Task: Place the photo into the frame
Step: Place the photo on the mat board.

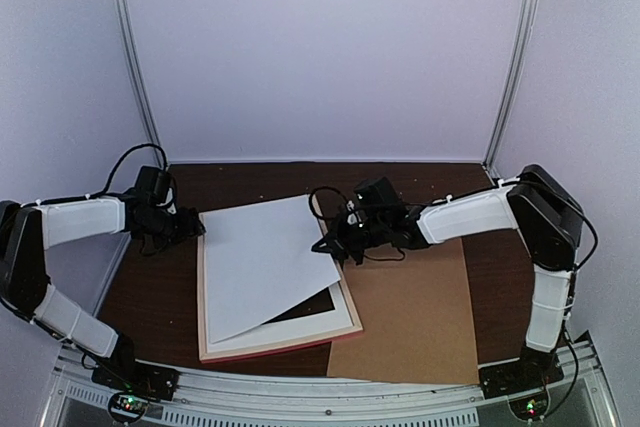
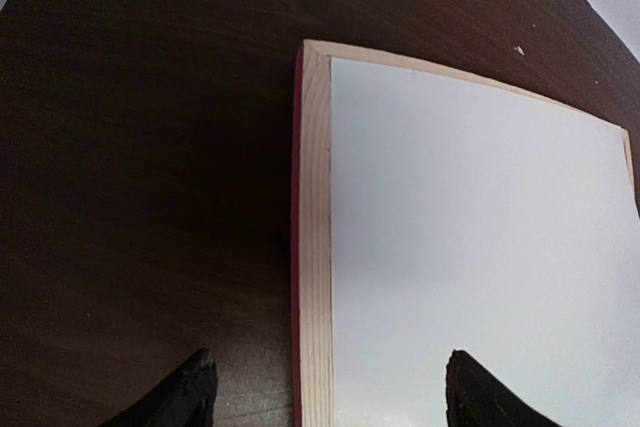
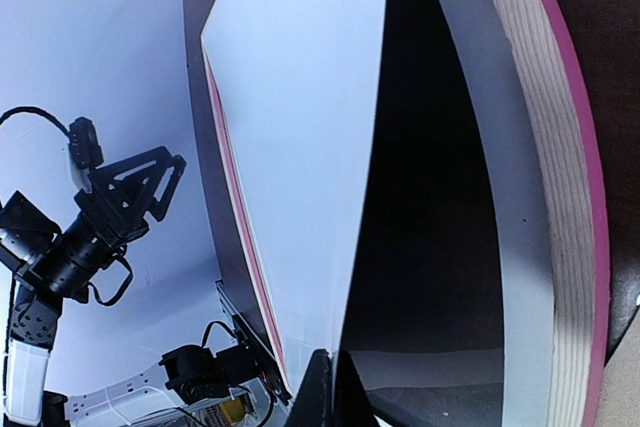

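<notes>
The right gripper (image 1: 335, 245) is clamped on the photo (image 1: 262, 262) at its 3 o'clock edge, while the left gripper (image 1: 188, 228) is spread apart at the 10 o'clock corner of the frame (image 1: 280, 344).

A pink-red moulding and a pale wood-grained back edge are shown on the frame (image 2: 314, 247). The photo (image 1: 262, 262) is seen plain white, the table (image 1: 160, 292) dark grained brown, the backing board (image 1: 410, 317) plain tan.

Left arm (image 1: 80, 219) reaches inward, jaws spread wide; right arm (image 1: 470, 215) stretches leftward, jaws pinched shut
</notes>
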Available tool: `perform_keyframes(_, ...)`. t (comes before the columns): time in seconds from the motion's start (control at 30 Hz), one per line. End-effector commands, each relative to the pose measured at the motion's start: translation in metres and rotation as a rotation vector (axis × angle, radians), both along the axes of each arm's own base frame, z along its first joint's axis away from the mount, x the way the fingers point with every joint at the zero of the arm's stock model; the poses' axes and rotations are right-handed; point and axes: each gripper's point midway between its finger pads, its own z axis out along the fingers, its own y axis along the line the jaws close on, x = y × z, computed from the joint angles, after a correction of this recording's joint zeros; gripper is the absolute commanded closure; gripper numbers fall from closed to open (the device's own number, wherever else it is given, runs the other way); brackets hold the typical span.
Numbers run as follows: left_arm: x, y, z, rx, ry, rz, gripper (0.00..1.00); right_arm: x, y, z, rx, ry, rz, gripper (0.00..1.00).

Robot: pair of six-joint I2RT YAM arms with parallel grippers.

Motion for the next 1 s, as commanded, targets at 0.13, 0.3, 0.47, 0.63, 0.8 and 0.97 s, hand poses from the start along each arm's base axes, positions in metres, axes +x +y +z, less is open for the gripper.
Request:
perform_keyframes(0.13, 0.010, 0.011, 0.024, 0.079, -0.062, 0.009, 0.19, -0.003, -0.008, 0.007, -0.015, -0.054, -0.073, 1.00)
perform_keyframes(0.3, 0.011, 0.011, 0.026, 0.089, -0.064, 0.005, 0.19, -0.008, -0.011, 0.004, -0.047, -0.063, -0.079, 1.00)
perform_keyframes(0.47, 0.013, 0.010, 0.026, 0.084, -0.065, 0.000, 0.18, -0.013, -0.010, -0.004, -0.054, -0.048, -0.087, 1.00)
perform_keyframes(0.63, 0.013, 0.010, 0.026, 0.086, -0.064, -0.003, 0.18, -0.016, -0.006, -0.007, -0.052, -0.039, -0.080, 1.00)
perform_keyframes(0.8, 0.012, 0.009, 0.025, 0.084, -0.060, -0.006, 0.18, -0.019, -0.004, -0.007, -0.056, -0.038, -0.073, 1.00)
perform_keyframes(0.97, 0.012, 0.009, 0.024, 0.084, -0.058, -0.007, 0.18, -0.023, -0.003, -0.009, -0.063, -0.037, -0.067, 1.00)
